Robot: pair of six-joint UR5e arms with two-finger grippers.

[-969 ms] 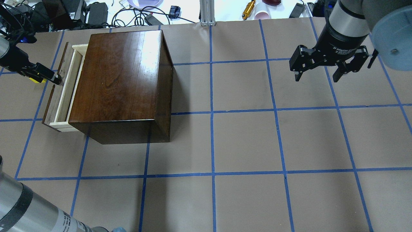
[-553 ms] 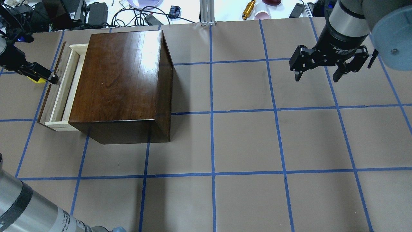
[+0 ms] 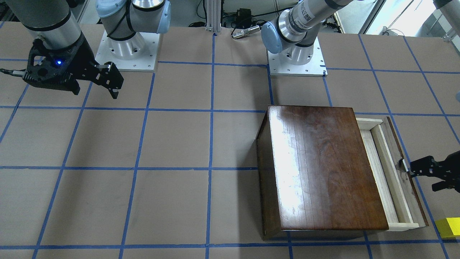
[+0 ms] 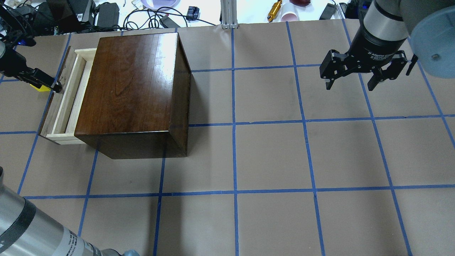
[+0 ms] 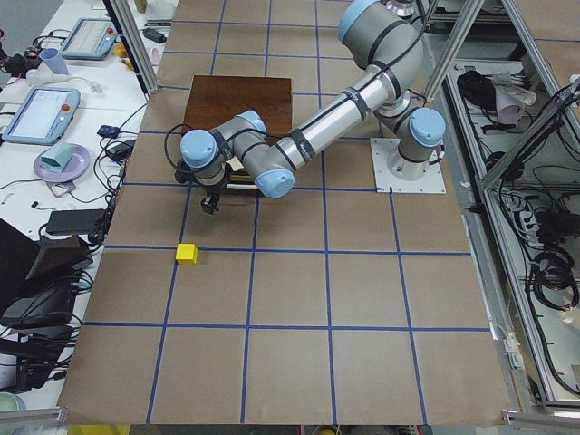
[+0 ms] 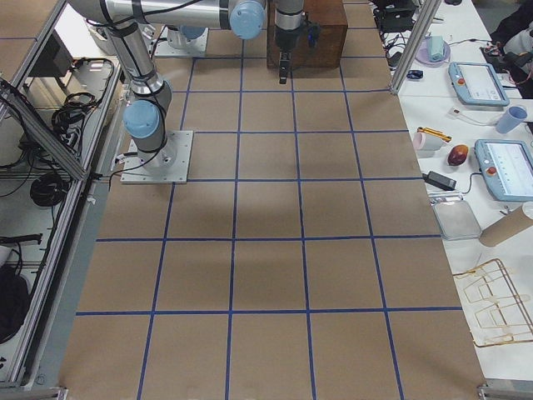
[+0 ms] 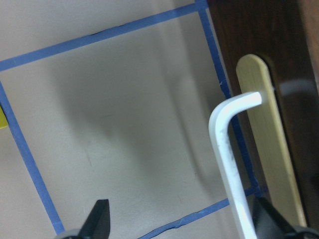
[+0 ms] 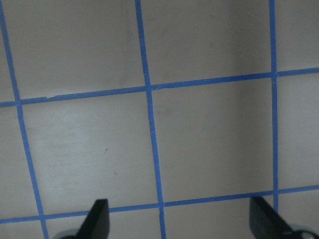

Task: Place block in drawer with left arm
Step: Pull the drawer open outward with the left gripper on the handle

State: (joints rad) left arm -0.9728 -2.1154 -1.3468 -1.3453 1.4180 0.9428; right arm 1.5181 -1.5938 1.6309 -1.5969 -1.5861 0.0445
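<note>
Left fingers (image 7: 184, 225) spread wide, nothing between the pads, sitting right at the drawer (image 4: 65, 101) front; a white bent rod (image 7: 225, 149) runs between them with its end against the pale wooden strip. Block (image 3: 447, 227) is on the table (image 4: 270, 156) near the left fingers on the side away from the drawer, apart from them, flat on one face, not held. Drawer stands partway out of the cabinet (image 4: 131, 85), pale tray showing, no block in it. My read: small rigid cube, light, plain faces likely a bit slick, no crush risk; come from above and pinch two opposite side faces square-on at mid-height, with the opening narrowed first. Tray gap looks slim, so the drop needs care. Right fingers (image 4: 350, 87) well off across the table, spread, holding nothing
</note>
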